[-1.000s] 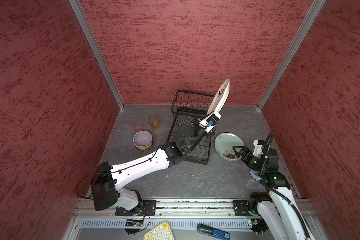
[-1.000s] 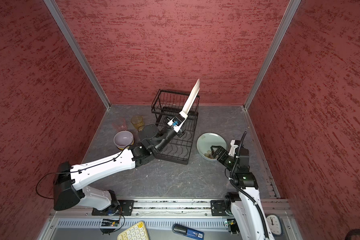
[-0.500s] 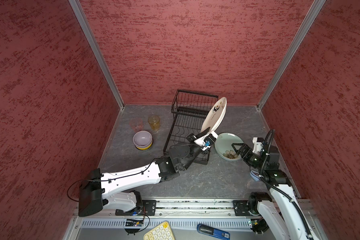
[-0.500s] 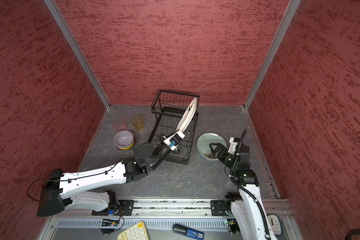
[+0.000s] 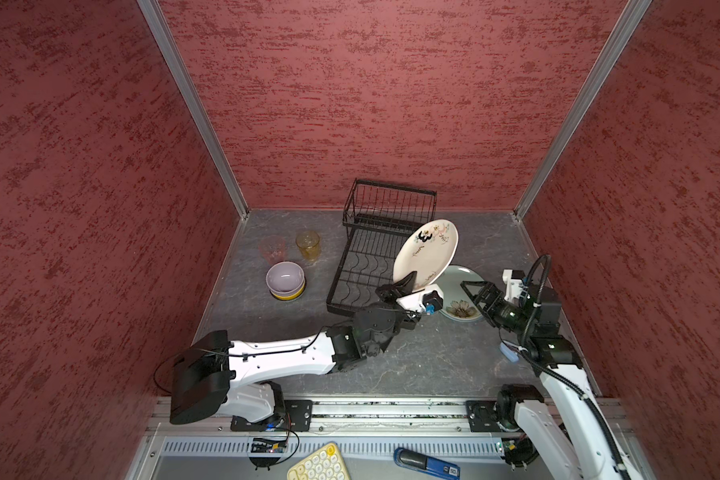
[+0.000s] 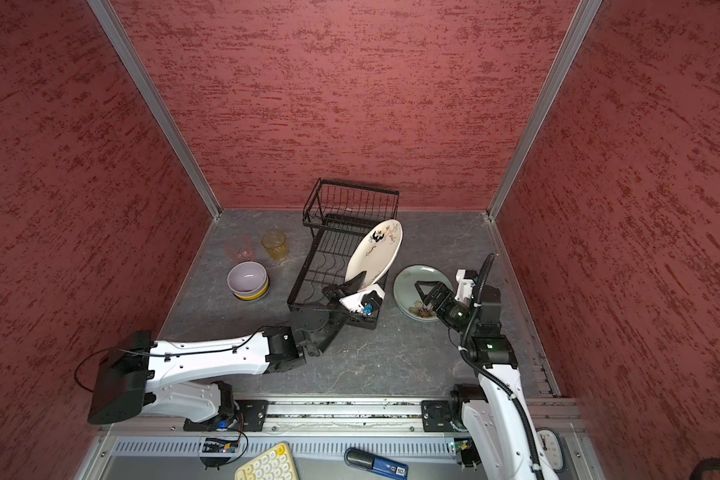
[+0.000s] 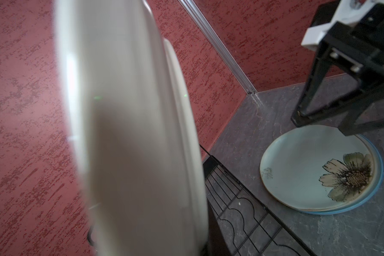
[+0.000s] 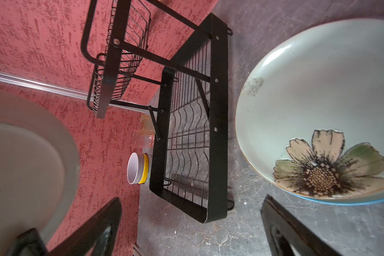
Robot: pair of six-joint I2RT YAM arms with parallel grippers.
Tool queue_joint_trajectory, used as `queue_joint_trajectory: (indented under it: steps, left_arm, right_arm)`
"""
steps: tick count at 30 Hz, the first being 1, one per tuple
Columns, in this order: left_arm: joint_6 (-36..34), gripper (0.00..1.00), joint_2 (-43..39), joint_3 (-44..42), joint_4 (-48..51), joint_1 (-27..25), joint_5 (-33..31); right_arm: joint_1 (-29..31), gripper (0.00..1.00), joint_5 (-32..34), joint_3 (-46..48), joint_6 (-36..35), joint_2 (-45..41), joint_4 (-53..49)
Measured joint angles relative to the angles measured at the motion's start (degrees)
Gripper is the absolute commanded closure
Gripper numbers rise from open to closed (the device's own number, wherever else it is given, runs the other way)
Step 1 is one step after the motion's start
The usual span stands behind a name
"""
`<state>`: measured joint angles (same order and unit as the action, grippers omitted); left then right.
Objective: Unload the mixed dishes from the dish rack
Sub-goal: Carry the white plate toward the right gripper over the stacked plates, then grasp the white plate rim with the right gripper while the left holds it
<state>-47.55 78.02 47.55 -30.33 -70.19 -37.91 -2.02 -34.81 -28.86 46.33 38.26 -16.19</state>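
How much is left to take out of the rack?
Nearly done. The rack looks empty; tumblers and bowls stand on the table, plates lie stacked. The left gripper holds the last plate, tilted, not yet set down. The right gripper hangs open over the stack.

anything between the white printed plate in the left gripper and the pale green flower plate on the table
Yes, partly: the open right gripper hangs over the pale green flower plate, on the side toward its own arm. The side facing the white printed plate, held tilted in the left gripper, is uncovered.
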Motion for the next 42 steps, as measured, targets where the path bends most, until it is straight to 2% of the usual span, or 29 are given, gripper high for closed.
queue_joint_trajectory:
  steps: [12,20,29,38,42]
  left_arm:
    - [1.0,1.00,2.6,-1.9,0.8,-2.4,-4.0]
    - [0.1,1.00,7.2,-2.9,2.3,-4.0,-7.1]
    - [-0.8,1.00,12.7,-2.9,2.3,-4.3,-7.4]
    - [-2.0,1.00,18.1,0.1,1.9,-4.0,-7.0]
    - [-3.5,1.00,20.5,2.9,-0.1,-4.0,-7.0]
  right_arm:
    - [0.0,0.01,-5.9,-0.8,4.5,2.2,6.1]
    - [0.0,0.01,-6.7,-0.8,6.8,0.3,7.4]
    - [0.0,0.01,-7.5,-1.6,8.3,-1.3,7.5]
    - [0.0,0.01,-7.2,-1.6,6.6,-1.4,5.1]
    - [0.0,0.09,-6.4,-1.6,4.6,0.2,2.4]
